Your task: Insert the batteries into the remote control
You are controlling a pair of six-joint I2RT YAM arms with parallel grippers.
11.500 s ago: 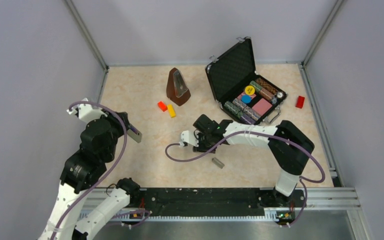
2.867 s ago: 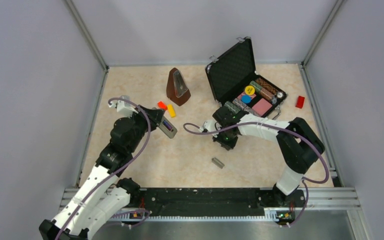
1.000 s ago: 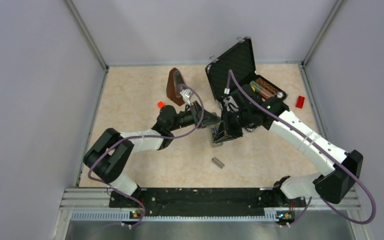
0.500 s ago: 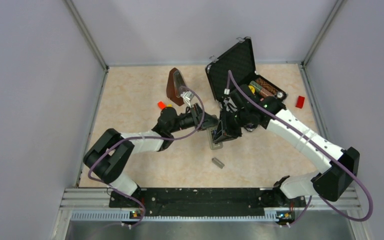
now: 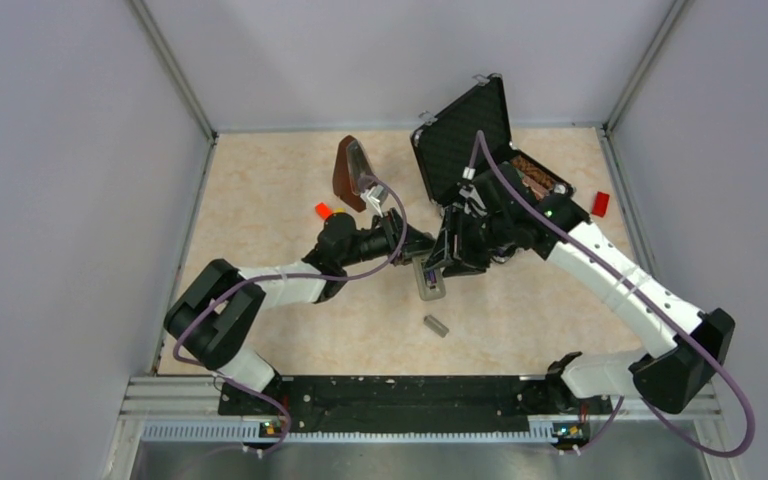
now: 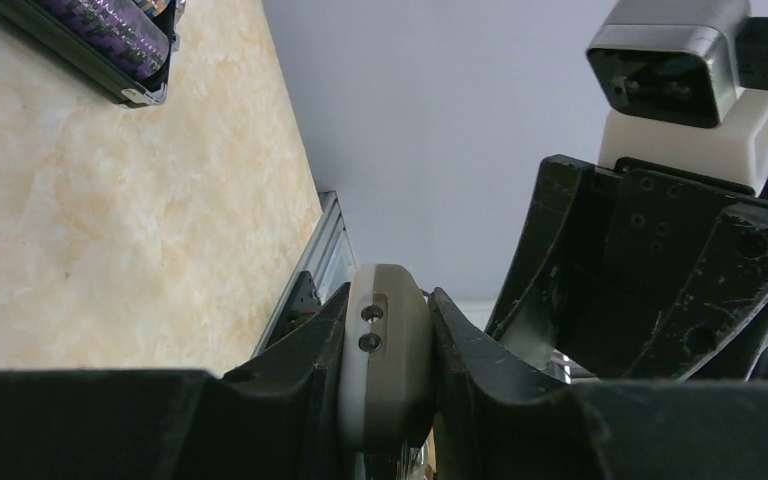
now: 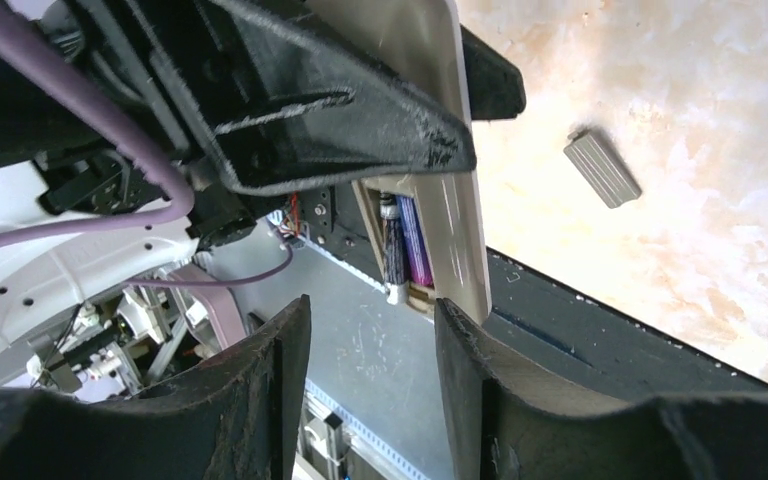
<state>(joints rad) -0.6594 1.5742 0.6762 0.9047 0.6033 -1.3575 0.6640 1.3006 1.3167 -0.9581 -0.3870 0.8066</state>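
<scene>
Two batteries sit side by side in the open compartment of the one remote control (image 7: 463, 240): a bluish-purple one (image 7: 415, 245) and a dark grey one (image 7: 392, 250), lying lengthwise and touching each other. The left gripper (image 6: 388, 300) is clamped on the remote's front and back faces and holds it over the middle of the table (image 5: 260, 260), just in front of the open case (image 5: 465, 135). The right gripper (image 7: 372, 330) hangs just beside the remote's open end, its two fingers spread apart with nothing between them.

One small flat grey cover piece (image 5: 436, 325) lies on the table nearer the arm bases, apart from the remote and both grippers. Two red blocks show: one (image 5: 324, 211) near the left arm, beside the single brown metronome (image 5: 354, 175), and one (image 5: 600, 204) by the right edge, well apart from the first. The black case stands with its lid raised (the right arm hides most of what is inside; the left wrist view shows purple rolls in one corner).

The tabletop is pale beige with a marbled pattern. Plain grey walls (image 5: 60, 200) close it in on three sides, with metal posts at the two far corners, and a black rail (image 5: 400, 392) carrying both arm bases runs along the near edge.
</scene>
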